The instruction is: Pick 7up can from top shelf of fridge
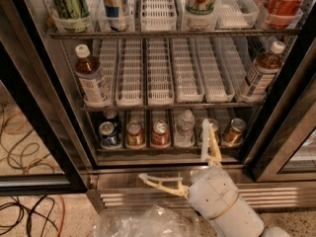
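Note:
The 7up can (pixel 200 3) stands on the top shelf (pixel 173 33) of the fridge (pixel 44 98), right of centre, its upper part cut off by the frame's top edge. A dark green can (pixel 69 1) is at the shelf's left, a blue-and-white can (pixel 114 4) beside it, and a red Coca-Cola can (pixel 286 1) at the right. My gripper (pixel 173 154) is low, in front of the fridge's steel base, far below the 7up can. Its cream fingers (pixel 210 142) are spread wide apart and hold nothing.
The middle rack holds a brown bottle at each end (pixel 94 80) (pixel 261 73) with white lane trays between. The bottom rack holds several small cans (pixel 160 134) and a clear bottle (pixel 185 128). Cables (pixel 24 147) lie on the floor at left. Crumpled clear plastic (pixel 148 223) lies below.

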Tool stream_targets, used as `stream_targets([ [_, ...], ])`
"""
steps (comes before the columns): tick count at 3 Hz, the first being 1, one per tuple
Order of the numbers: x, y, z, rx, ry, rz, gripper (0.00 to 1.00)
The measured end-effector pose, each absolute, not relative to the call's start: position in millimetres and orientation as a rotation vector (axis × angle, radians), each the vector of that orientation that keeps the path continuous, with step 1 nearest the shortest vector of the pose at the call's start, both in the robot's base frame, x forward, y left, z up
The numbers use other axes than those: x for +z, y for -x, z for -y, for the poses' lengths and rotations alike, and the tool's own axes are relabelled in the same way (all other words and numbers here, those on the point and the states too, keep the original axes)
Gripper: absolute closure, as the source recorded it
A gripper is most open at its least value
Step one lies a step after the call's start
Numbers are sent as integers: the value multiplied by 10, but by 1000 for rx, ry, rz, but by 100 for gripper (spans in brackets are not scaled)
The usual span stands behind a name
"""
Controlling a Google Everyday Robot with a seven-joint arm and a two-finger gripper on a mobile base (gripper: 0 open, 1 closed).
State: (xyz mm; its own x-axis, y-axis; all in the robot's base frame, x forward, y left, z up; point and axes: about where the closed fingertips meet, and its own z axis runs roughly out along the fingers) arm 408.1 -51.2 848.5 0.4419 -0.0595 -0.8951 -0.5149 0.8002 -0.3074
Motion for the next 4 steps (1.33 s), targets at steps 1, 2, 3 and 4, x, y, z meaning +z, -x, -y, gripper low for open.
stream_targets([
  [1,8723,-4004,164,324,529,-990,0],
  [2,8638,-4143,325,334,420,-1021,0],
  [3,8649,-4125,301,331,412,-1016,0],
  [4,8767,-4171,218,284,371,-971,0],
])
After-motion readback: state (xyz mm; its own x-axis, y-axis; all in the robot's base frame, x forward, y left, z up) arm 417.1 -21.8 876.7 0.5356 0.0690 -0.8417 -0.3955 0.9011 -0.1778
